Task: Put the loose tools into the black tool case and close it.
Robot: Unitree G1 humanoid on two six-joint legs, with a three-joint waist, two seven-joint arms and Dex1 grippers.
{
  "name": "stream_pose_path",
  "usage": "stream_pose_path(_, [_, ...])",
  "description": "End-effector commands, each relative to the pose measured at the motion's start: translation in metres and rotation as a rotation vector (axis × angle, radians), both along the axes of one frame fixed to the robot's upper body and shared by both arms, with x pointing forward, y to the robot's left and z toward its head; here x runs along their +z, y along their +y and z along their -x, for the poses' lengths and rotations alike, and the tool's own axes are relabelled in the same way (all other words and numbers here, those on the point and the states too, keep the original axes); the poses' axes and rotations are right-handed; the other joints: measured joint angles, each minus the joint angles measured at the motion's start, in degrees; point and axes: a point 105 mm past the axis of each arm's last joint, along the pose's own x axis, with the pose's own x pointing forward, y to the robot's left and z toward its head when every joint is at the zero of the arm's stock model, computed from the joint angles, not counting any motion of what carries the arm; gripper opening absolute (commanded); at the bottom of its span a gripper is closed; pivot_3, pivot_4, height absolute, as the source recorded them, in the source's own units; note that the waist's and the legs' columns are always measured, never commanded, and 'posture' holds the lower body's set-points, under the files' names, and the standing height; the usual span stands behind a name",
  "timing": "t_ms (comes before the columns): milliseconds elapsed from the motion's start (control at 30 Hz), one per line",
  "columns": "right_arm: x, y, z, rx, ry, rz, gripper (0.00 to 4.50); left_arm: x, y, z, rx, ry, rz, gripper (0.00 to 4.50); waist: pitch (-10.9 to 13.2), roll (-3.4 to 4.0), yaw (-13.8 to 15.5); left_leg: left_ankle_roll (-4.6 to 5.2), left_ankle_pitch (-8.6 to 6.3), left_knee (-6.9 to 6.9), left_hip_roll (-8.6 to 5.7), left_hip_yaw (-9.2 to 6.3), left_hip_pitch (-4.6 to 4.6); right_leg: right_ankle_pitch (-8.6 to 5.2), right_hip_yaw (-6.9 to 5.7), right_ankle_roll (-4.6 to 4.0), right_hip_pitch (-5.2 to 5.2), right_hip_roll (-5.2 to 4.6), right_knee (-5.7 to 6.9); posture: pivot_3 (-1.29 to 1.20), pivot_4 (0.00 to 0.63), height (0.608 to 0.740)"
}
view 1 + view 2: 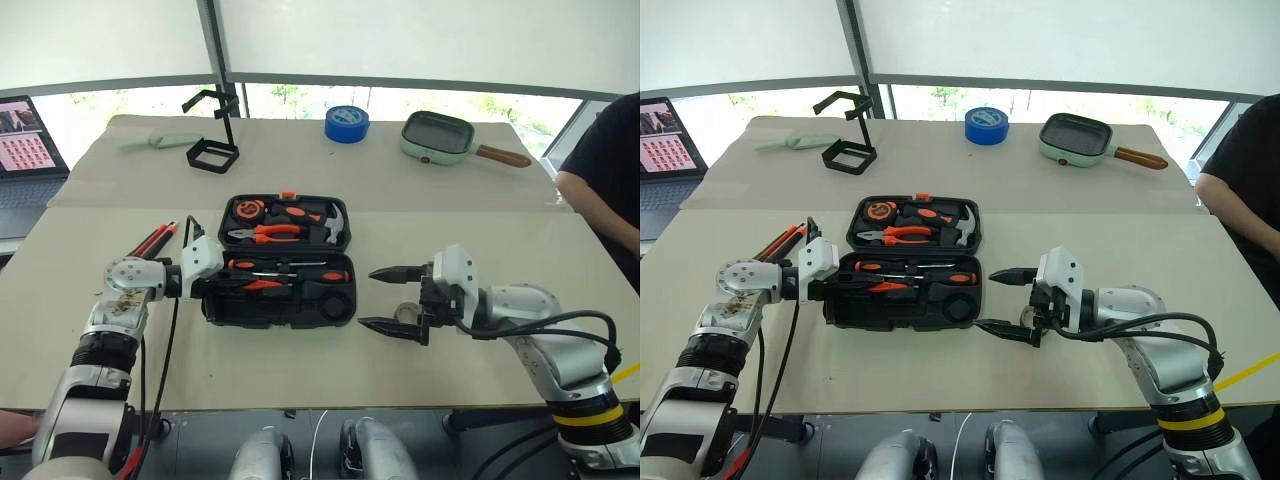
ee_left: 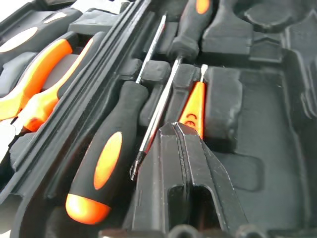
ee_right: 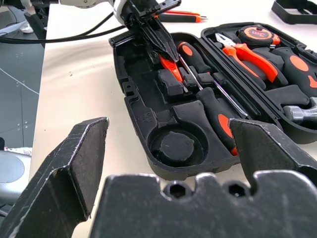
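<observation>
The black tool case (image 1: 280,318) lies open in the middle of the table, with pliers (image 1: 270,233), a tape measure and a hammer in its far half. Screwdrivers (image 2: 106,158) sit in the near half. My left gripper (image 2: 179,128) reaches into the near half from the left, fingers shut, tips against a small orange screwdriver (image 2: 194,106) lying in its slot. An orange-and-black tool (image 1: 155,238) lies loose on the table left of the case. Just right of the case, my right gripper (image 1: 367,297) hangs open. A small greyish roll (image 1: 405,312) sits on the table behind its fingers.
At the back of the table are a blue tape roll (image 1: 347,123), a black open stand (image 1: 213,155), a pale green handled tool (image 1: 160,140) and a green pan (image 1: 437,137). A laptop (image 1: 25,150) stands far left. A person (image 1: 605,180) sits at the right edge.
</observation>
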Motion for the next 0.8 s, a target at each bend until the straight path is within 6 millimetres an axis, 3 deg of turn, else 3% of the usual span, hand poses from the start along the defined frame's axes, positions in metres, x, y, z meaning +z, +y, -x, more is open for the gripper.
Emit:
stream_pose_path(33, [0.014, 0.002, 0.005, 0.019, -0.049, -0.045, 4.5, 0.001, 0.011, 0.009, 0.034, 0.014, 0.047, 0.02, 0.0, 0.0, -0.2, 0.0, 0.0, 0.0, 0.0, 0.01, 0.01, 0.0, 0.01, 0.0, 0.0, -0.01, 0.0, 0.0, 0.15, 0.74])
stream_pose_path(133, [0.019, 0.003, 0.006, 0.036, -0.075, -0.135, 4.5, 0.029, 0.034, 0.013, 0.163, -0.062, 0.194, 0.02, 0.0, 0.0, -0.9, -0.03, 0.01, -0.01, 0.09, 0.01, 0.01, 0.0, 0.05, 0.0, -0.01, -0.06, -0.05, 0.0, 0.15, 0.74])
stream_pose_path(233, [0.018, -0.003, 0.004, 0.038, -0.093, -0.163, 4.5, 0.043, 0.055, 0.027, 0.281, -0.116, 0.286, 0.7, 0.0, 0.0, -1.4, -0.23, 0.13, -0.04, 0.22, 0.01, -0.04, 0.0, 0.07, -0.01, -0.04, -0.04, -0.14, 0.0, 0.15, 0.74])
stream_pose_path(333, [0.021, -0.01, -0.002, 0.022, -0.142, -0.188, 4.5, 0.05, 0.082, 0.046, 0.442, -0.179, 0.344, 1.71, 0.0, 0.01, -1.2, -0.26, 0.14, -0.09, 0.21, 0.0, 0.0, 0.0, 0.06, -0.01, -0.01, -0.08, -0.17, 0.0, 0.15, 0.74])
stream_pose_path(400, [0.024, -0.013, -0.007, -0.007, -0.206, -0.224, 4.5, 0.043, 0.112, 0.074, 0.608, -0.219, 0.359, 2.45, 0.0, 0.01, -1.3, -0.23, 0.11, -0.1, 0.21, 0.0, 0.01, 0.01, 0.06, 0.0, 0.01, -0.12, -0.2, 0.0, 0.15, 0.74])
stream_pose_path(567, [0.032, -0.013, -0.013, -0.045, -0.307, -0.296, 4.5, 0.025, 0.165, 0.132, 0.97, -0.259, 0.391, 4.27, 0.0, 0.01, -1.0, -0.31, 0.09, -0.39, 0.22, 0.07, 0.18, 0.0, 0.17, -0.03, 0.03, -0.22, -0.32, 0.0, 0.15, 0.74])
stream_pose_path(667, [0.035, -0.011, -0.013, -0.056, -0.311, -0.332, 4.5, 0.012, 0.189, 0.161, 1.131, -0.248, 0.394, 4.41, 0.0, 0.01, -0.5, -0.26, 0.05, -0.43, 0.23, 0.05, 0.2, 0.0, 0.16, -0.05, 0.03, -0.24, -0.32, 0.0, 0.15, 0.74])
stream_pose_path(800, [0.033, -0.011, -0.011, -0.064, -0.307, -0.334, 4.5, 0.004, 0.199, 0.176, 1.222, -0.229, 0.407, 4.41, 0.0, 0.01, 0.5, -0.46, -0.33, -0.44, 0.22, 0.01, 0.21, 0.0, 0.06, -0.13, 0.01, -0.32, -0.33, 0.0, 0.15, 0.74])
